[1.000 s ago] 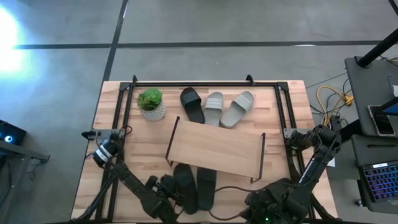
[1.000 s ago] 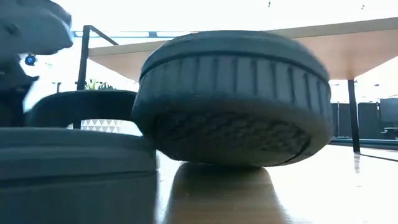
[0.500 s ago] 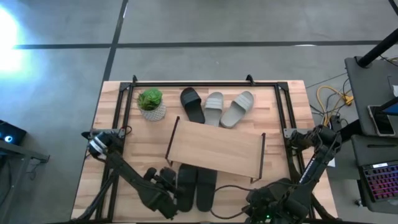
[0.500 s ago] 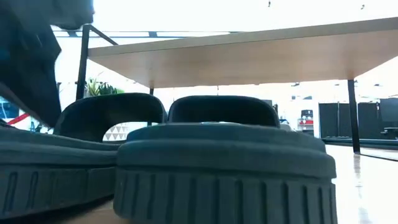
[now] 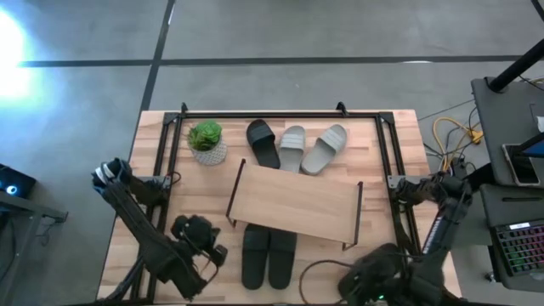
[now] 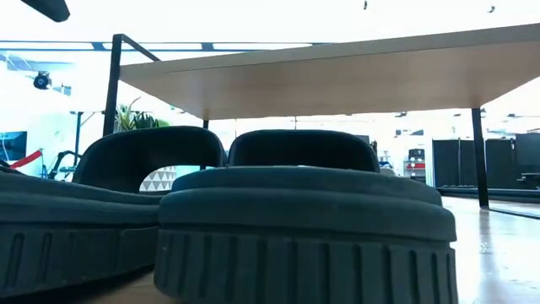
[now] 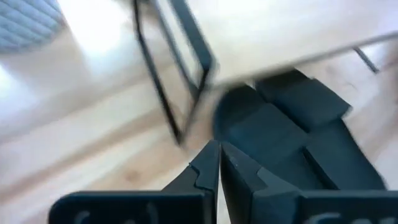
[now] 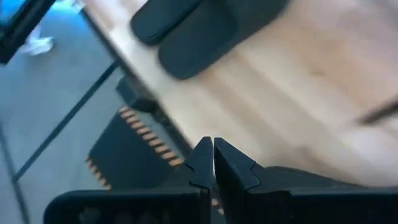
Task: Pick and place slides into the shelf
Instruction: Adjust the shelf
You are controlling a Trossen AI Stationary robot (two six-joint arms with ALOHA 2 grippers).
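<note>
Two black slides [image 5: 255, 255] [image 5: 281, 255] lie side by side, soles on the table, their toe ends hidden under the shelf [image 5: 293, 204]. The low view shows their heels [image 6: 304, 224] [image 6: 84, 232] close up below the shelf's plank [image 6: 337, 76]. Behind the shelf lie a black slide [image 5: 263, 143] and two light grey slides [image 5: 291, 147] [image 5: 325, 150]. My left gripper [image 5: 212, 252] [image 7: 219, 158] hangs shut above the table, left of the black pair and apart from it. My right gripper [image 5: 361, 280] [image 8: 212, 155] hangs shut over the near right part of the table.
A small potted plant [image 5: 206, 140] stands left of the far slides. Black rails [image 5: 280, 113] frame the tabletop. Bare wood lies left and right of the shelf. A desk with a laptop [image 5: 518, 246] and cables stands beyond the right edge.
My left gripper has risen and drawn back from the black pair toward the table's left edge, staying shut. One black slide, tipped up with its sole showing a second ago, now lies flat, and the pair lies parallel with toes under the shelf.
</note>
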